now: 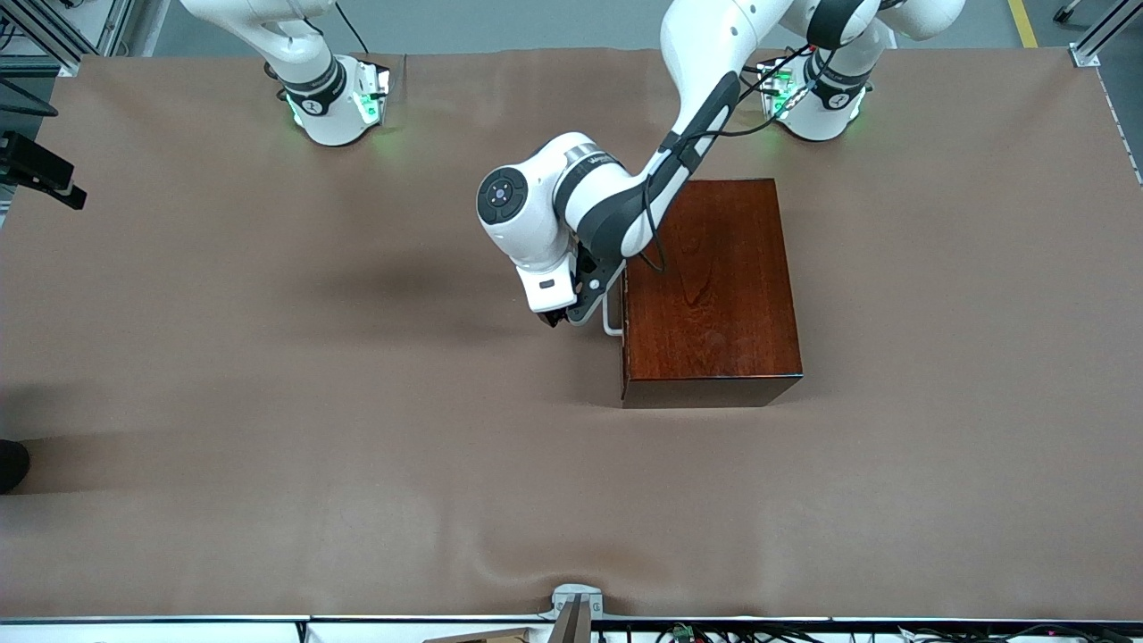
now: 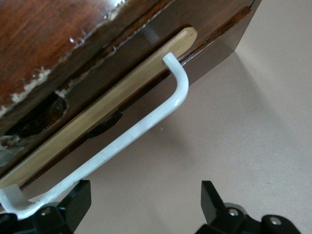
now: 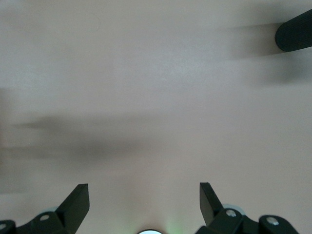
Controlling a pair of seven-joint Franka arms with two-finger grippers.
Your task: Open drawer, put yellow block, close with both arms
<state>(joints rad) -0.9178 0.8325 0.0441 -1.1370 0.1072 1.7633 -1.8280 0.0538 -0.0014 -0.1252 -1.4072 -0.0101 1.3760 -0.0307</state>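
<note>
The dark mahogany box (image 1: 710, 286) stands on the brown cloth near the left arm's end. Its drawer front faces the right arm's end and carries a white U-shaped handle (image 1: 612, 317), which also shows in the left wrist view (image 2: 136, 131). The drawer looks pushed in or barely ajar, with a pale wood strip (image 2: 112, 102) along the front's edge. My left gripper (image 1: 561, 317) (image 2: 146, 190) is open and empty in front of the handle, one finger (image 2: 78, 195) close beside the handle's end. My right gripper (image 3: 145, 192) is open and empty over bare cloth. The yellow block is out of view.
The right arm waits, raised near its base (image 1: 335, 103). A black device (image 1: 40, 170) juts in at the right arm's end of the table. A grey mount (image 1: 576, 612) sits at the table edge nearest the front camera. A dark rounded object (image 3: 295, 34) shows in the right wrist view.
</note>
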